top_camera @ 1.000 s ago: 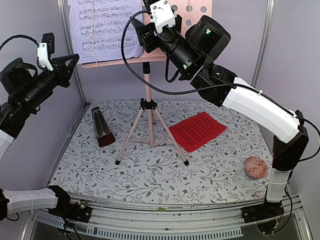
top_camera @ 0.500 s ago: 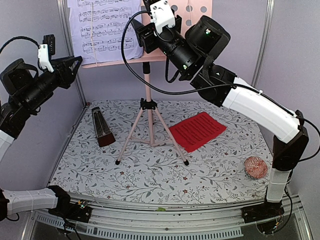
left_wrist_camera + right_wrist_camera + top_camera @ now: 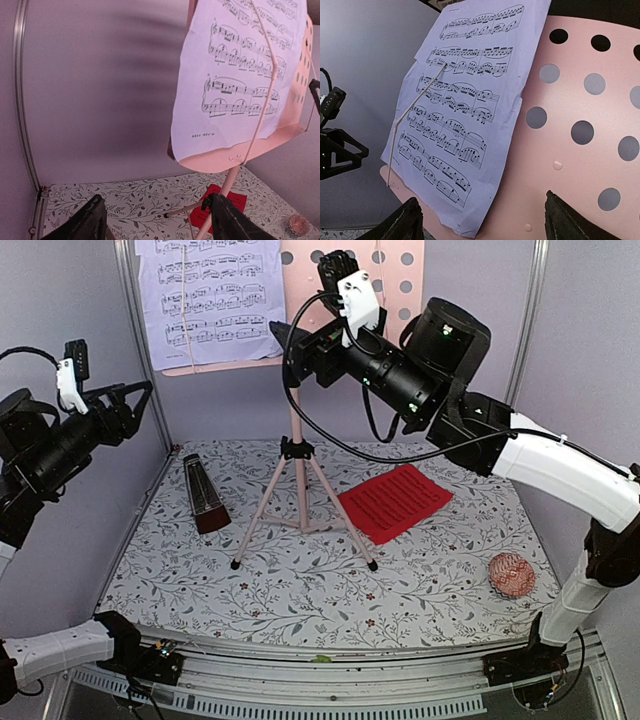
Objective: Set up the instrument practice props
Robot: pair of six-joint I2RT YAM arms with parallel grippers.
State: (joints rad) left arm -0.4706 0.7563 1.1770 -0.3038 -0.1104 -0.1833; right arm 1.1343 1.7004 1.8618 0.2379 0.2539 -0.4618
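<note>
The left gripper (image 3: 156,200) is spread wide and empty, hanging in the air left of the music stand (image 3: 293,455) and apart from it. The right gripper (image 3: 482,197) is also spread and empty, facing the stand's pink perforated desk (image 3: 580,150) from close by. A lilac sheet of music (image 3: 210,295) leans on the desk's left half under a thin wire holder (image 3: 420,97). A red sheet (image 3: 395,502) lies flat on the flowered cloth (image 3: 300,590) just right of the stand's legs. The brown metronome (image 3: 205,498) stands upright left of the legs. A pink knitted ball (image 3: 510,575) sits well right of the stand.
</note>
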